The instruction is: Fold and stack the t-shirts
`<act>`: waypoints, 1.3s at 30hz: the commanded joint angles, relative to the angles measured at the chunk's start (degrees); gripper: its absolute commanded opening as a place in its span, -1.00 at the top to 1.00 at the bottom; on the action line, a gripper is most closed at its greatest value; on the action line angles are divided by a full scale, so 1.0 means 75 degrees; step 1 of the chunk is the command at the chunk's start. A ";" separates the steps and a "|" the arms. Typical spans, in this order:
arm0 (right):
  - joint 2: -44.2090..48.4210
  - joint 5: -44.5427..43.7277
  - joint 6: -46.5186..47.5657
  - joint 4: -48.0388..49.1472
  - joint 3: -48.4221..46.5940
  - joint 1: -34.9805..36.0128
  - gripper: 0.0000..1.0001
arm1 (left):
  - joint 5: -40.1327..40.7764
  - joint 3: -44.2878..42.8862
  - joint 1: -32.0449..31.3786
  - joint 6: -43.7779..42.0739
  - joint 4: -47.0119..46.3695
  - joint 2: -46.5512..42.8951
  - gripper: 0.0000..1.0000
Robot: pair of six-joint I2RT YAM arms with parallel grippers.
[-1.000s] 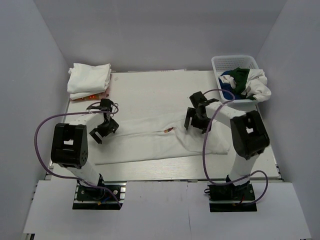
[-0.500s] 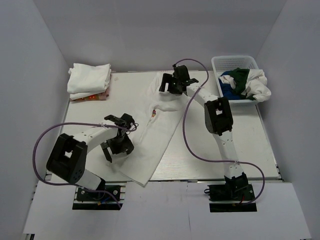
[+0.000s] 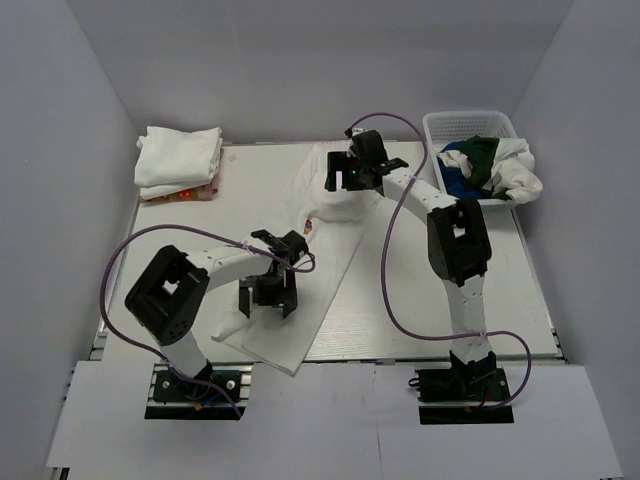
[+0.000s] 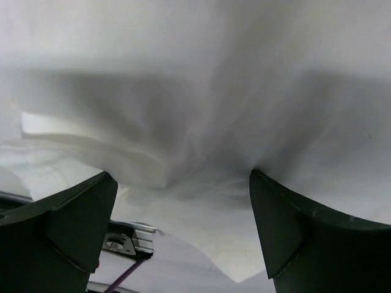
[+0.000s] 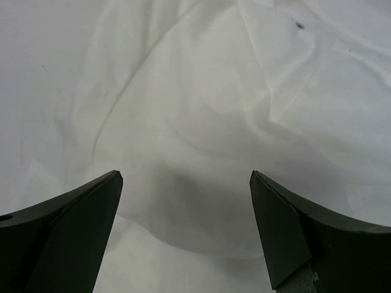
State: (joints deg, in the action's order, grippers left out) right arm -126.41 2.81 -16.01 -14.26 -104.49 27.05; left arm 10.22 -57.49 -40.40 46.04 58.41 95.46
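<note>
A long white t-shirt [image 3: 325, 262] lies slantwise on the table, from the far middle down to the near edge, where its corner overhangs. My left gripper [image 3: 268, 297] stands open over its near part; in the left wrist view the cloth [image 4: 214, 91] fills the space between the spread fingers [image 4: 182, 176], with a fold at the left. My right gripper [image 3: 343, 180] is open above the shirt's far end, and wrinkled white cloth [image 5: 183, 110] lies under it [image 5: 186, 174]. Nothing is pinched in either.
A stack of folded white shirts [image 3: 180, 160] sits at the far left corner. The white lattice basket [image 3: 470, 119] at the far right holds a blue [image 3: 455, 172], a dark green [image 3: 482, 155] and a white shirt [image 3: 520, 172]. The table's metal rail [image 4: 122, 235] shows below the shirt's hem.
The shirt lay crosswise a second ago and now runs from far to near. The right arm reached to the far middle; the left gripper moved nearer and to the right.
</note>
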 commanded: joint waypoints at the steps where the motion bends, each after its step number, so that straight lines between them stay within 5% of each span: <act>1: -0.0020 0.0059 0.0038 -0.0348 0.0595 0.0015 -0.81 | -0.0564 0.0084 -0.0296 -0.0759 -0.0780 0.0150 -0.98; 12: -0.1600 -0.0256 -0.0549 -0.1542 -0.0715 -0.0184 -0.81 | -0.1573 -0.0641 -0.0952 -0.0901 -0.1377 0.1017 -0.98; 17: -0.3050 -0.0012 -0.0946 -0.1591 -0.2668 -0.0640 -0.81 | -0.1106 -0.2328 -0.1023 -0.0901 -0.0924 0.2140 -0.98; 21: -0.3384 0.1042 -0.1006 -0.1462 -0.3799 -0.0923 -0.81 | -0.0287 -0.3091 -0.1397 -0.0715 -0.0079 0.1899 -0.98; 29: -0.0714 0.1384 0.0845 -0.1214 -0.2229 -0.0548 -0.81 | 0.0395 -0.2226 -0.1914 -0.0561 -0.0146 -0.0538 -0.98; 36: 0.1886 0.0459 0.1573 -0.1251 0.0646 0.0271 -0.81 | 0.3050 -0.0925 -0.1505 0.2809 0.1536 -0.2365 -0.98; 39: 0.2637 0.0095 0.1303 -0.0959 0.1832 0.0997 -0.81 | 0.3302 -0.0386 -0.0931 0.3317 0.1388 -0.2754 -0.98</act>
State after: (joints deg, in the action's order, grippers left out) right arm -109.80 6.87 -7.05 -22.55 -98.06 30.41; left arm 26.28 -63.42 -50.48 60.07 65.01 76.88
